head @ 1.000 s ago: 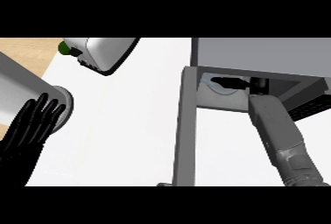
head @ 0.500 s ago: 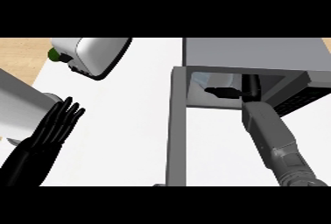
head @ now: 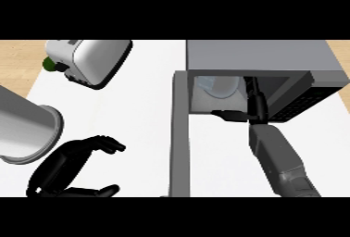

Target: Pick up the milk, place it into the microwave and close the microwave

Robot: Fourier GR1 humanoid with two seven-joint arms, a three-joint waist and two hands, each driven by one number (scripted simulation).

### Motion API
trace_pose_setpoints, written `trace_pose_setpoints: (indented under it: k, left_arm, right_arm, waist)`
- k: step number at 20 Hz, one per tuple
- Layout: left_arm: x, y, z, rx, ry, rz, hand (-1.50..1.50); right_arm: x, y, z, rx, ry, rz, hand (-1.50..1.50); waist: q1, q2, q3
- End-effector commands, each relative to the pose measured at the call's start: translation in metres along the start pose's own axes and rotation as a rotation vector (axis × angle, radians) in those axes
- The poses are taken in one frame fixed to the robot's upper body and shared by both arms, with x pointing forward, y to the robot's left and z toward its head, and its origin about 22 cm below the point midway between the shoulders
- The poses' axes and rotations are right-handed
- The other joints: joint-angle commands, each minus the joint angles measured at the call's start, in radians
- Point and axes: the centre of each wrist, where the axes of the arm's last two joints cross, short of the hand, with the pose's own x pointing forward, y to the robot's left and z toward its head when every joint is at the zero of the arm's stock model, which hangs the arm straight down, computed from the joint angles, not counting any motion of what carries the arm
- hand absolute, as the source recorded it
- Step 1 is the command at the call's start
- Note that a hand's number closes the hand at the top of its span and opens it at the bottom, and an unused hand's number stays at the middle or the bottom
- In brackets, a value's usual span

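Well, from where I stand the microwave (head: 259,58) sits at the far right of the white counter (head: 130,115). Its door (head: 179,139) is swung wide open, so I see it edge-on as a long grey bar running toward the robot. The right forearm (head: 277,157) slants up from the lower edge and carries the right hand (head: 256,104) into the open cavity. The hand is dark against the dark interior, and I cannot tell whether it grips anything or is slack.

Just beside it, deeper in and toward the door's hinge side, is a pale shape that looks like a glass plate. It is inside the microwave, though the shadow makes me unsure of its outline or whether the hand touches it.

Over at the lower left, the left hand (head: 65,166) hangs above the counter with its fingers (head: 103,144) curled inward around nothing. A tall grey canister (head: 21,129) is near it at the left edge. A silver toaster (head: 92,58) stands at the back of the counter with something small and green (head: 49,63) beside it.
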Motion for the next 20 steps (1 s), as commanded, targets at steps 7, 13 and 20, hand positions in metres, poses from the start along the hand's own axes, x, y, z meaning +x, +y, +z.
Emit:
trace_pose_setpoints:
  k: [7,13,20]
  left_arm:
    - [-0.026,-0.023,-0.043,-0.063,0.064,-0.061,1.5]
    - [-0.044,-0.047,-0.059,-0.24,0.164,-0.099,1.5]
    - [-0.081,-0.09,-0.069,-0.351,0.17,-0.087,1.5]
  right_arm:
    - [-0.012,0.001,0.06,0.067,-0.015,-0.045,-1.5]
    - [-0.002,-0.028,0.098,0.072,-0.015,-0.02,-1.5]
    - [0.047,-0.063,0.137,0.032,-0.075,-0.014,-1.5]
  waist:
    - [-0.039,-0.016,-0.002]
    - [-0.055,-0.016,-0.003]
    - [-0.055,-0.012,-0.003]
